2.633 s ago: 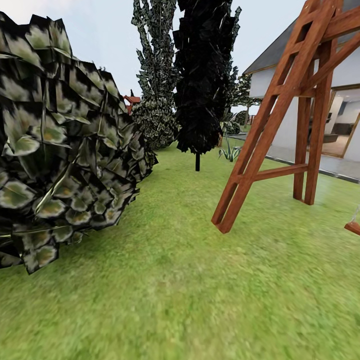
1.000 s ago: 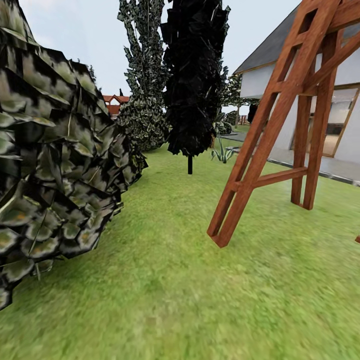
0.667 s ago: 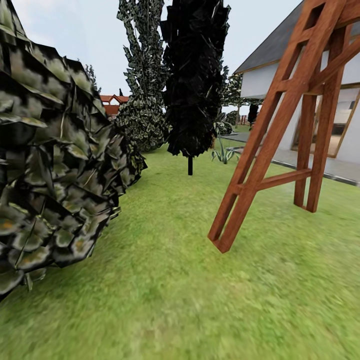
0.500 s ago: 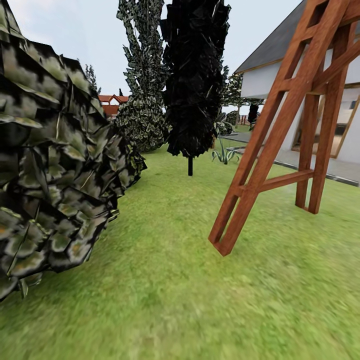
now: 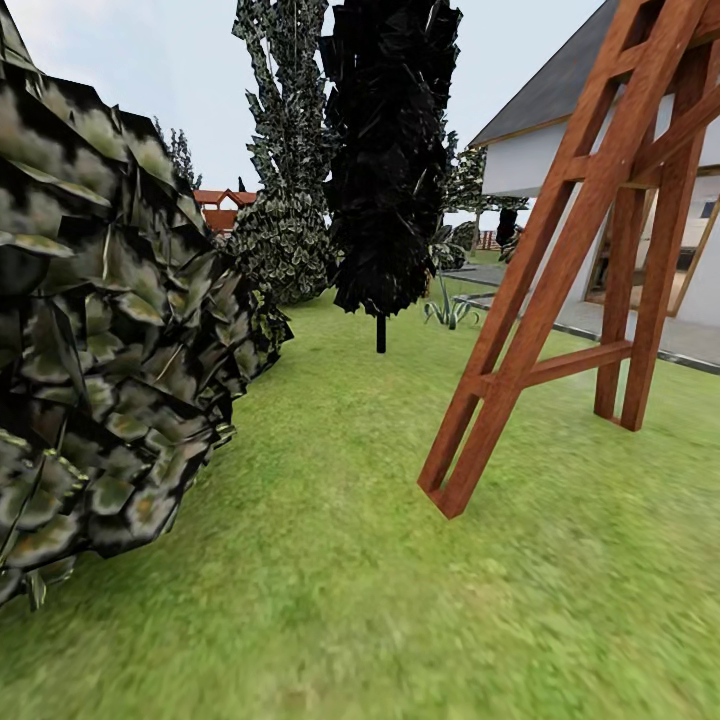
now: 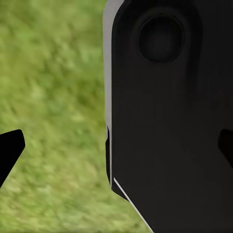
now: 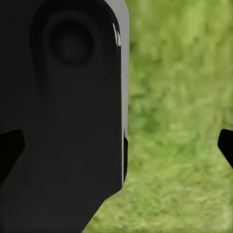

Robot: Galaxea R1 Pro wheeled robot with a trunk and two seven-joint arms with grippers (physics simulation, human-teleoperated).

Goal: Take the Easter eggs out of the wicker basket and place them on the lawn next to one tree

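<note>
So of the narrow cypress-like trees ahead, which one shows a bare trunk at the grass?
The near-black one in the middle: a thin dark trunk lifts it above the lawn. The paler grey-green one to its left has foliage down to the ground.

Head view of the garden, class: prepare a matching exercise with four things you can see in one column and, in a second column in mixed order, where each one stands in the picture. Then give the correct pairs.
Column 1
1. leafy bush
2. dark narrow tree
3. wooden frame
4. white house

Column 2
a. far right, behind the wooden beams
b. centre background, on a thin trunk
c. right, legs planted on the lawn
d. close on the left edge

Pairs: 1-d, 2-b, 3-c, 4-a
</note>
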